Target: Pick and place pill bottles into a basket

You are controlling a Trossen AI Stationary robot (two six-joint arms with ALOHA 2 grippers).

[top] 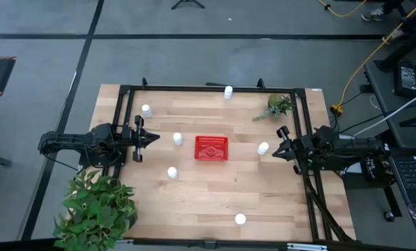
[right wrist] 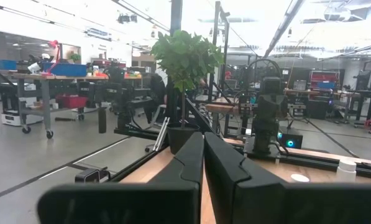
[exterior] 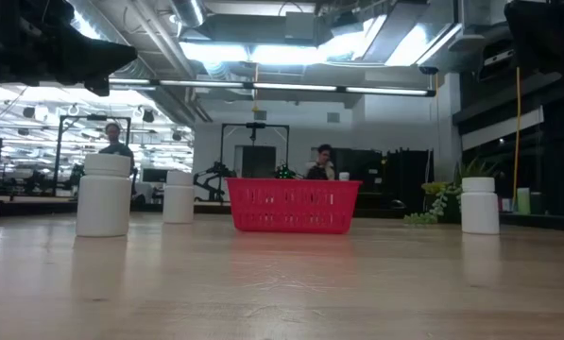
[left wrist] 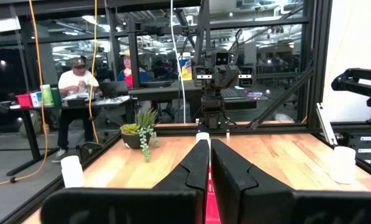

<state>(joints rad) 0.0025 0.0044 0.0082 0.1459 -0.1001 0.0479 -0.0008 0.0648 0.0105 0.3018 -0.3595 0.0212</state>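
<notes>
The red basket (top: 211,148) stood near the middle of the table (top: 194,202), empty as far as the high view showed. Six pill bottles were scattered around it, all upright, so each long axis ran vertical and a grasp would likely have to close across the cylinder from the sides.

The left gripper (top: 152,138) hung over the table's left edge, pointing toward the basket, jaws closed together and holding nothing; the left wrist view showed its fingers (left wrist: 235,177) pressed side by side. The right gripper (top: 280,148) was placed likewise at the right edge, jaws also closed and empty.

Bottle positions relative to the jaws:
- One bottle (top: 178,139) stood between the left gripper and the basket, almost straight ahead of the left jaws.
- One bottle (top: 263,148) stood just beside the right gripper's tip, between it and the basket.
- The far-left bottle stood close beside the left gripper; the others, at the far edge (top: 228,92), near-left (top: 172,172) and near edge (top: 240,219), lay farther off.

Judged from this layout, each arm had its nearest bottle on the line toward the basket. Either gripper would need to open before descending.
</notes>
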